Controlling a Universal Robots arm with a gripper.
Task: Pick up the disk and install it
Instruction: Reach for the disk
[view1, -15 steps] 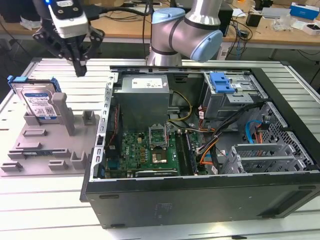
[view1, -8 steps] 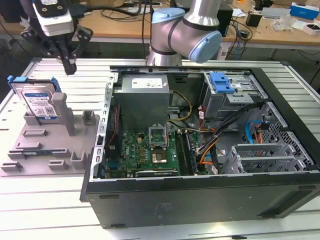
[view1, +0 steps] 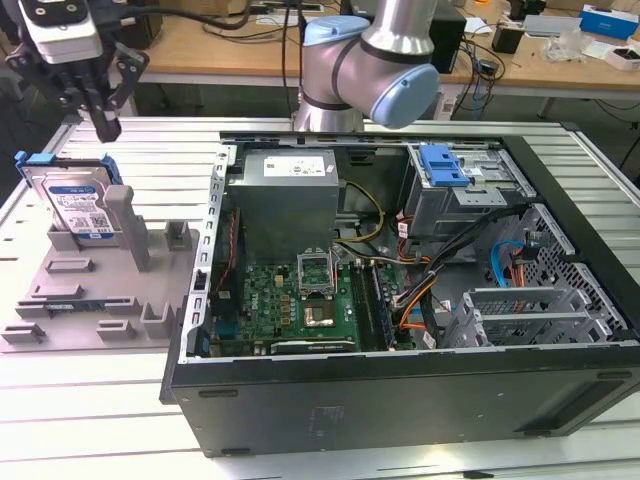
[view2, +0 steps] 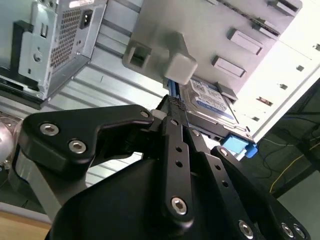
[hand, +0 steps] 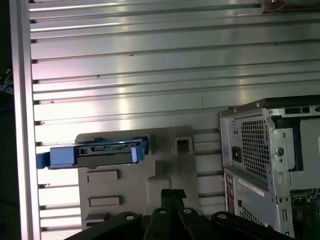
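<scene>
Silver disk (view1: 75, 200) in blue frame sits propped at far corner of grey holder (view1: 90, 300) | holder lies near bench (view1: 100, 400) edge, the exterior view's left | gripper (view1: 105, 128) hovers above holder, fingers pressed together, holding nothing

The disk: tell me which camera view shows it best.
The exterior view: the disk stands in the grey holder, its labelled face and blue bracket open to the camera. The first wrist view shows the disk edge-on; the second wrist view shows part of its label behind the gripper.
</scene>
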